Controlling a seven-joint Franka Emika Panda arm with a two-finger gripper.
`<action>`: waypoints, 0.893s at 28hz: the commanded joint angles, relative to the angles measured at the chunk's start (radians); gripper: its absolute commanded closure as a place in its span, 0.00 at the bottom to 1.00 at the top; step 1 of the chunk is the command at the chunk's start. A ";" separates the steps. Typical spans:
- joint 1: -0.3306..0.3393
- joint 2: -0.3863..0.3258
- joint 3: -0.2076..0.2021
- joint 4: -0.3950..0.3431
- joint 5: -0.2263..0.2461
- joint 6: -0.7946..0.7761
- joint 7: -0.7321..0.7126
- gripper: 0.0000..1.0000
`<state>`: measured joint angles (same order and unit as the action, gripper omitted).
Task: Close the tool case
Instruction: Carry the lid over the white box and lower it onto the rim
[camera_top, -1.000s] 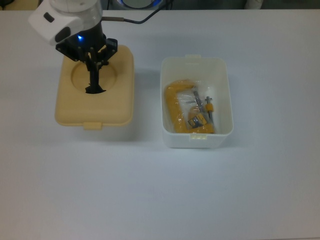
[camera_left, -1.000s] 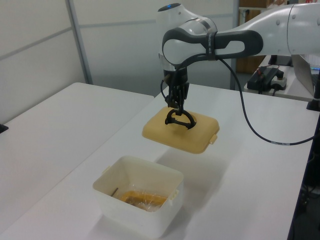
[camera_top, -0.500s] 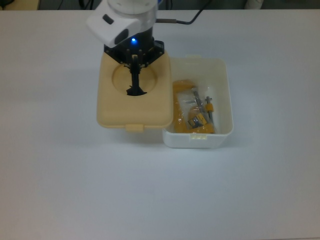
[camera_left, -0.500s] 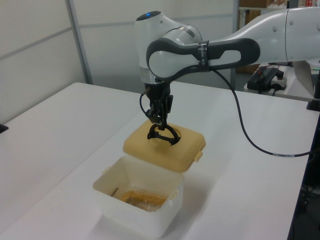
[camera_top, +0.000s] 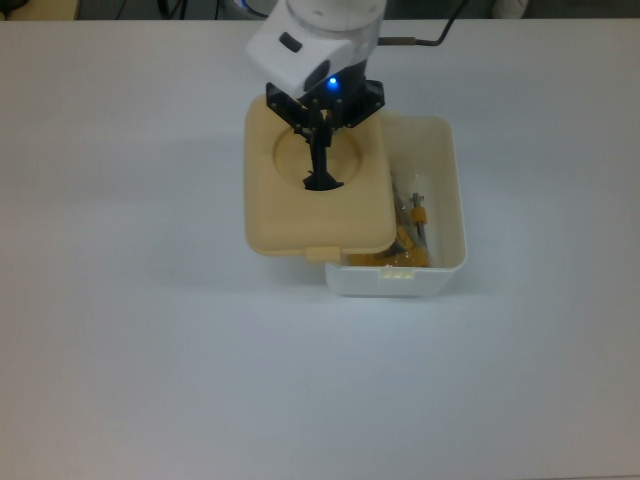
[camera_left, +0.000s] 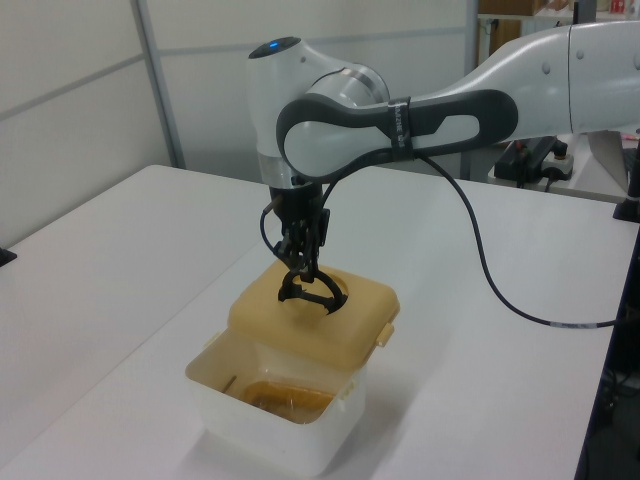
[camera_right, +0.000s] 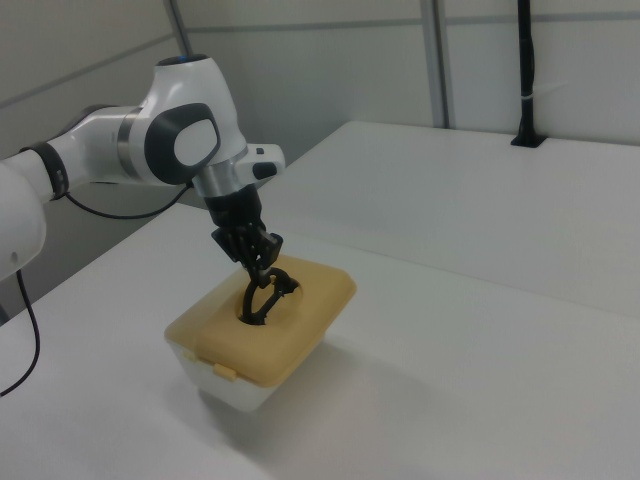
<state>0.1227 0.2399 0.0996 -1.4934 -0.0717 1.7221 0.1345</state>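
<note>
Top view: the gripper (camera_top: 322, 150) pinches the black handle (camera_top: 322, 180) of the tan lid (camera_top: 317, 205), which covers the white box (camera_top: 440, 200) from its 9 o'clock side. Left view: the lid (camera_left: 315, 320) hangs above the box (camera_left: 275, 420). Right view: the lid (camera_right: 265, 325) overlaps the box (camera_right: 235, 390)

Nothing readable here as far as I can see, no text, labels, brand marks or numbers on anything in any of the three views.
</note>
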 joint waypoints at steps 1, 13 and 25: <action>0.044 0.001 -0.008 0.002 0.001 -0.007 0.043 1.00; 0.115 0.016 -0.008 0.011 0.001 -0.002 0.089 1.00; 0.127 0.073 -0.008 0.078 0.003 -0.001 0.134 1.00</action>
<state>0.2403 0.2923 0.1001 -1.4551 -0.0718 1.7224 0.2260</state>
